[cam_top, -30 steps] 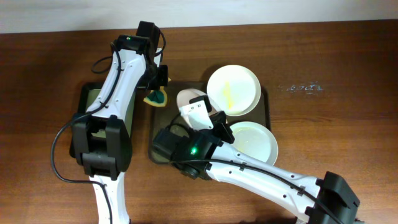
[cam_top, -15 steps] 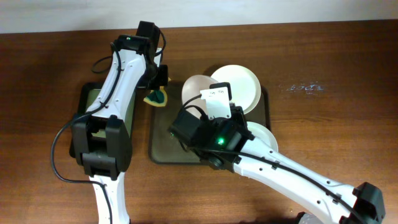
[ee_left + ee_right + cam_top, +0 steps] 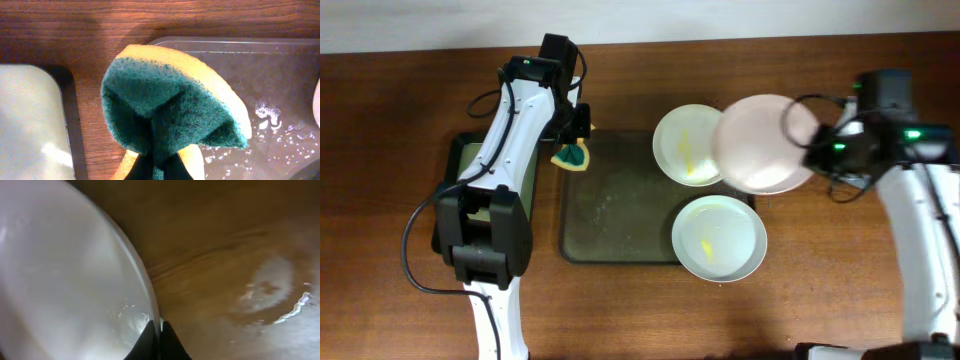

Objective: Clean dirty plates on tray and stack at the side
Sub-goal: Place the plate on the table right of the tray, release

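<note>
- Right arm (image 3: pixel 920 210): jaws closed on the right rim of one plate (image 3: pixel 758 143). The wrist view shows both tips pinching the edge.
- The held plate reaches left from the jaws. From overhead it covers the tray's (image 3: pixel 620 215) top-right corner and the right edge of the far plate (image 3: pixel 682 145). It looks carried above them, not resting on them.
- Key relation: bare table (image 3: pixel 820 290) lies right of the tray, on the jaws' side of the plate. Only the right arm is near it, so my read is that the set-down means moving right and down, away from the tray.
- I can't tell the plate's tilt, so it should be levelled before release.
- Two plates sit on the tray, both with yellow smears: the far plate and the near plate (image 3: pixel 718 237) at the tray's bottom-right corner, its rim over the tray edge.
- Left arm (image 3: pixel 510 120): jaws closed on a folded green-and-yellow sponge (image 3: pixel 570 158), held over the tray's top-left corner, beside the small tray (image 3: pixel 468 160). It is well apart from both dirty plates, with the far plate the closer one.
- Progress guess: one plate is on its way to the stack spot, two are left to scrub.
</note>
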### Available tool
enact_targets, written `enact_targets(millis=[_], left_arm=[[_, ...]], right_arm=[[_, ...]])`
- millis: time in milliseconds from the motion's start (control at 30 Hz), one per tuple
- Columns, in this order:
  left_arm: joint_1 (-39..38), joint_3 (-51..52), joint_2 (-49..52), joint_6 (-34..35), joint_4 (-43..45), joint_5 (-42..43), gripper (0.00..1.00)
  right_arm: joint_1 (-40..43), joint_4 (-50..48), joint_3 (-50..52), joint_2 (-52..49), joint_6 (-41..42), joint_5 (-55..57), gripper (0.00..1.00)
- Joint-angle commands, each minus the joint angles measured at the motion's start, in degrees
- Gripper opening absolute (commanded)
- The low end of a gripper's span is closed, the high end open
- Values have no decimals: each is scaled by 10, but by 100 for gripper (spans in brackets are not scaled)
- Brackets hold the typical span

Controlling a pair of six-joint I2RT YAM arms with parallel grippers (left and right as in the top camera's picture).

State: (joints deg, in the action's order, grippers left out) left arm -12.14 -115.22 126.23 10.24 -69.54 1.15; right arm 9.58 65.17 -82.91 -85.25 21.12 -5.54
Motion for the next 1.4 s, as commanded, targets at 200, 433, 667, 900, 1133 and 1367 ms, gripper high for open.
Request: enact_targets(millis=[200, 433, 667, 900, 1133, 1367], left_arm=[[2, -9, 2, -9, 0, 6, 0], [2, -9, 2, -9, 0, 6, 0], [2, -9, 2, -9, 0, 6, 0], [-2, -9, 2, -9, 0, 6, 0], [-2, -9, 2, -9, 0, 6, 0], [-5, -9, 2, -9, -1, 6, 0]], right_arm=[[156, -134, 142, -85, -30, 5, 4], [164, -263, 197, -170, -40, 24, 4], [163, -151, 117, -158, -42, 22, 39], [74, 99, 48, -137, -196, -153, 45], [-51, 14, 177, -137, -198, -100, 45], [-86, -52, 216, -137, -188, -48, 19]])
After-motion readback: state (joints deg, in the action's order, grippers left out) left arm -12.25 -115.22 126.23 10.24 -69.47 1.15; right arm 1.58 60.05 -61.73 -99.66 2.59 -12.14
